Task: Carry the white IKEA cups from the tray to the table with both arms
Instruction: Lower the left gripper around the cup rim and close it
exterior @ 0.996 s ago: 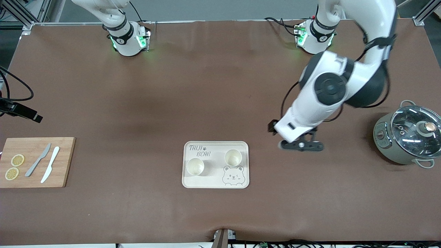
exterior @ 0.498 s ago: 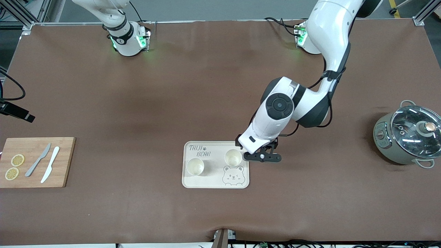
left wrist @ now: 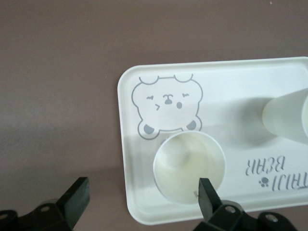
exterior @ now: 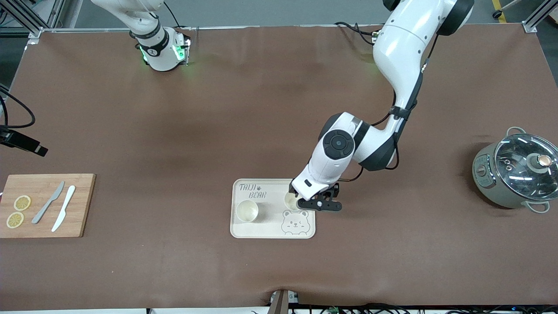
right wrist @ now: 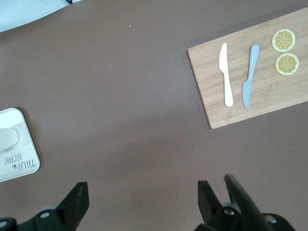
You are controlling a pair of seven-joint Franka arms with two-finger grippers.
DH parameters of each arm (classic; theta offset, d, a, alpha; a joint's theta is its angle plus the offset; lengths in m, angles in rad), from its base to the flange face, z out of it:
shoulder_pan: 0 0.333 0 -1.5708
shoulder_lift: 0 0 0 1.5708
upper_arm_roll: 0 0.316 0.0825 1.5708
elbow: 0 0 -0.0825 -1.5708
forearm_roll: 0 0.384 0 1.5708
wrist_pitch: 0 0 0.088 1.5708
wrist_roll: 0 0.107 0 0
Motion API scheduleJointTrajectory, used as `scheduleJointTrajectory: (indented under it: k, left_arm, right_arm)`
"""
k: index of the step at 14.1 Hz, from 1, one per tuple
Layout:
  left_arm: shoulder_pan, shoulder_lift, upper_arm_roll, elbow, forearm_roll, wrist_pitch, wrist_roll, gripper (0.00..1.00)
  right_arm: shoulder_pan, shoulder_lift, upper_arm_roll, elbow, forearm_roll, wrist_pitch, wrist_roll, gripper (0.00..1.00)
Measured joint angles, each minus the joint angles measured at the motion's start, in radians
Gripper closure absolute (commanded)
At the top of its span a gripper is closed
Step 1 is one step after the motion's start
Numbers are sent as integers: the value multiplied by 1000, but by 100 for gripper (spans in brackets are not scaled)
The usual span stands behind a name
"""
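worktop [exterior: 183,131]: brown, wide, carrying everything below.
left arm [exterior: 394,65]: white with black joints, reaching from its base down over the tray's corner toward the left arm's end.
right arm [exterior: 144,26]: waiting; only the base, lower links and gripper end showing in the front view.
pot [exterior: 514,174]: grey-green with a glass lid, at the left arm's end of the worktop.
cutting board [exterior: 43,205]: wooden, at the right arm's end; bearing a grey knife [exterior: 48,203], a white knife [exterior: 63,208] and two lemon slices [exterior: 18,211].
tray [exterior: 272,226]: cream, printed with a bear and lettering, near the middle of the worktop.
left gripper [exterior: 318,204]: spread wide, holding nothing, low over the tray's edge; one finger [left wrist: 206,191] at the rim of the nearer-to-left-arm cup, the other [left wrist: 76,193] over bare worktop.
right gripper [right wrist: 139,197]: spread wide, holding nothing, over bare worktop between tray and cutting board.
white cup [exterior: 291,199]: upright on the tray, partly hidden by the left gripper, seen from above in the left wrist view [left wrist: 189,166].
other white cup [exterior: 247,211]: upright on the tray, toward the right arm's end, apart from the first.
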Motion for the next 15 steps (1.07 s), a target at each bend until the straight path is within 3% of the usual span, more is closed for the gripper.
scheduleJointTrajectory:
  k: [10,11,12,15]
  left_arm:
    - [-30,82,35,4,30,121,-1,0]
    - [-34,82,37,4,30,126,-2,60]
    - [-36,82,39,4,30,131,-10,100]
    - [-43,84,39,3,33,133,-38,100]
  right_arm:
    - [23,-1,6,4,1,-1,-60,0]
    - [23,-1,4,5,1,-1,-62,0]
    - [22,-1,3,6,1,-1,-63,0]
    - [18,-1,-2,7,1,-1,-66,0]
